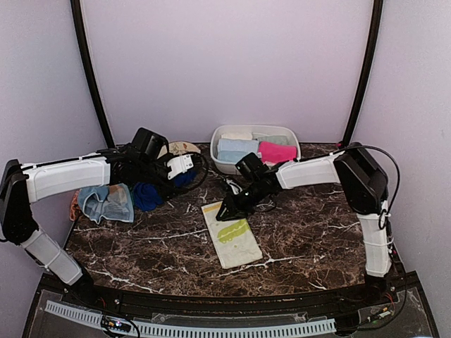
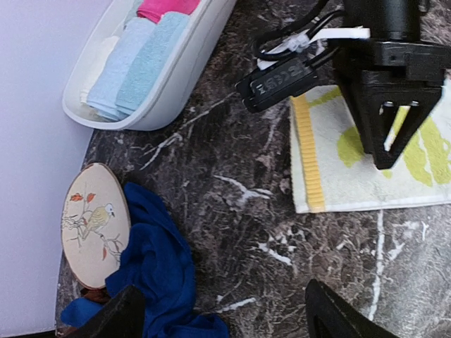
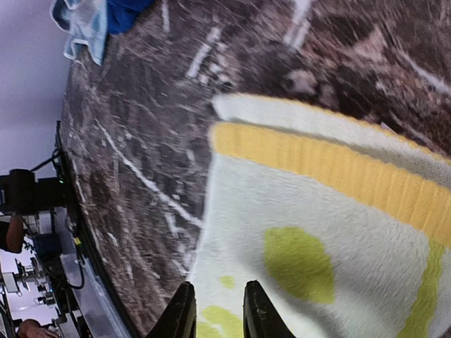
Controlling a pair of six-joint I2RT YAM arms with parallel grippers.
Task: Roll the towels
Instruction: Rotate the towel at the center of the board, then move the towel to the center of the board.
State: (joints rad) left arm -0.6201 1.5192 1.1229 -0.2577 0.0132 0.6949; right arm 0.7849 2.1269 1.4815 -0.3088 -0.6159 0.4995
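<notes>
A white towel (image 1: 236, 243) with yellow-green patches and a yellow band lies flat on the marble table (image 1: 310, 239). My right gripper (image 1: 224, 213) hovers over its far end. In the right wrist view the fingers (image 3: 182, 313) stand a narrow gap apart above the towel (image 3: 331, 225), with nothing between them. My left gripper (image 2: 229, 320) is wide open over bare marble, beside a crumpled royal blue towel (image 2: 158, 267). A pale blue towel (image 1: 106, 203) lies left of the royal blue towel (image 1: 146, 196).
A white basin (image 1: 224, 165) at the back holds rolled towels, pale blue (image 1: 236, 149) and hot pink (image 1: 276, 151) among them. An oval floral disc (image 2: 95, 225) lies by the blue towel. A bit of brown cloth (image 1: 74, 205) sits at the table's left edge.
</notes>
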